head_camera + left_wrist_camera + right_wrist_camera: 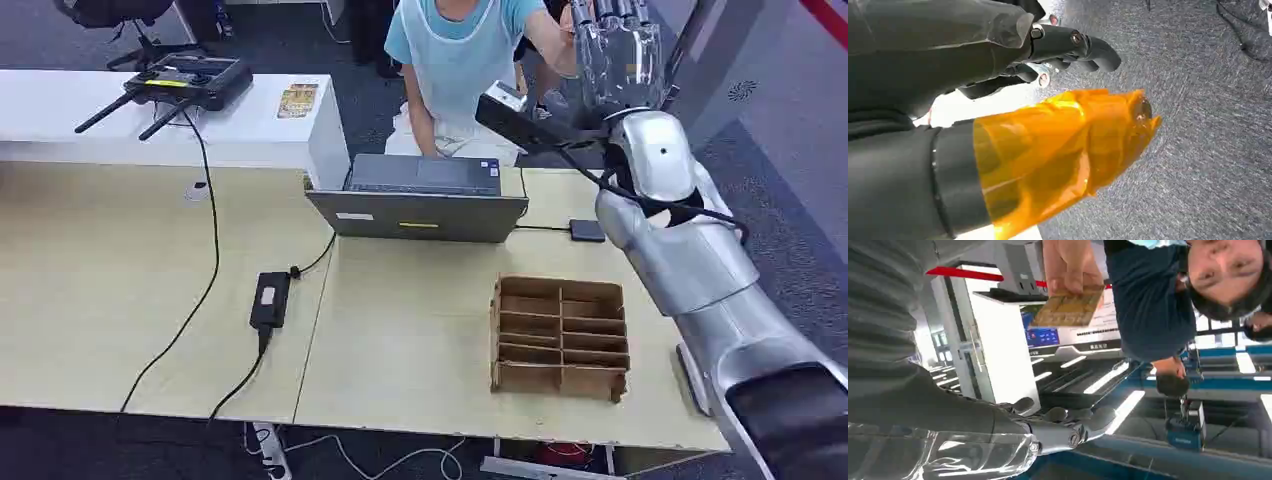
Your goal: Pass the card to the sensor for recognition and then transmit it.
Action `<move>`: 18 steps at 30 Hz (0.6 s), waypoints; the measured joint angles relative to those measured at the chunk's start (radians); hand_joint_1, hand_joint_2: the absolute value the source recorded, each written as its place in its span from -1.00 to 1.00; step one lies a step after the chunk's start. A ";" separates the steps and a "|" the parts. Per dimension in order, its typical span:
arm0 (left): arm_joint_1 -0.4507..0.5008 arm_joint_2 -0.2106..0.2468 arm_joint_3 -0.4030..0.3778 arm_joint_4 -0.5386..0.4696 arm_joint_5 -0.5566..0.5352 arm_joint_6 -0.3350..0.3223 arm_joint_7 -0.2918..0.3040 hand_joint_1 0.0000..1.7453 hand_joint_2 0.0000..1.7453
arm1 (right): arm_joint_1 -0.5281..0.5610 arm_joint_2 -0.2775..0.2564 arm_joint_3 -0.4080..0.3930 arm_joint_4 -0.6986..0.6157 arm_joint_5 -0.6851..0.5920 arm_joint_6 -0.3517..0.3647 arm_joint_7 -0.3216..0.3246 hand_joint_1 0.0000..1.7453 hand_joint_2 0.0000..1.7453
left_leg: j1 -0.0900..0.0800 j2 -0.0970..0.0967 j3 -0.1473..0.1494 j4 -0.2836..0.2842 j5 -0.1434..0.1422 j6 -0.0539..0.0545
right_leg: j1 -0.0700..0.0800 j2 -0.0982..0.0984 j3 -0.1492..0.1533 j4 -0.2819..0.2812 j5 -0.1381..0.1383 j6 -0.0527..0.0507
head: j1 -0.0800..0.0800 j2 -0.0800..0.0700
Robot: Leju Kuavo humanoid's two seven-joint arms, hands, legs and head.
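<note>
- While the person's hand (1068,265) holds the card (1068,310) out, my right robot hand (615,45) is raised, fingers apart, holding nothing.
- I'd close squarely on the card's free edge.
- Left robot hand (1068,47): fingers open, nothing held.

Wooden table (120,330) bears laptop (420,200), cardboard divider tray (560,338), power brick (270,298)

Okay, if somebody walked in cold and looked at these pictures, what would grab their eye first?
Most striking is the robot's raised right hand, lifted high at the far right of the table toward a person's hand holding a golden card just beyond its fingers. Next, the brown cardboard divider box near the table's front right, and the grey laptop behind it.
</note>
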 joint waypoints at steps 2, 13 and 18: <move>0.000 0.000 -0.002 0.000 0.000 0.000 -0.005 -1.00 -1.00 | -0.017 0.012 0.004 0.050 -0.012 -0.004 0.007 -1.00 1.00 | 0.000 0.000 0.000 0.000 0.000 0.000 | 0.000 0.000 0.000 0.000 0.000 0.000 | 0.000 0.000; 0.000 0.000 -0.006 0.000 0.000 -0.005 -0.004 -1.00 -1.00 | -0.063 0.031 0.024 0.209 -0.007 -0.006 0.020 -1.00 1.00 | 0.000 -0.001 0.000 0.000 0.000 0.000 | 0.000 0.000 0.000 0.000 0.000 0.000 | 0.000 0.000; 0.000 0.000 -0.006 0.000 0.000 -0.006 -0.004 -1.00 -1.00 | -0.077 0.031 0.025 0.270 -0.007 -0.012 0.024 -1.00 1.00 | 0.000 -0.001 0.000 0.000 0.000 0.000 | 0.000 -0.001 0.000 0.000 0.000 0.000 | 0.000 0.000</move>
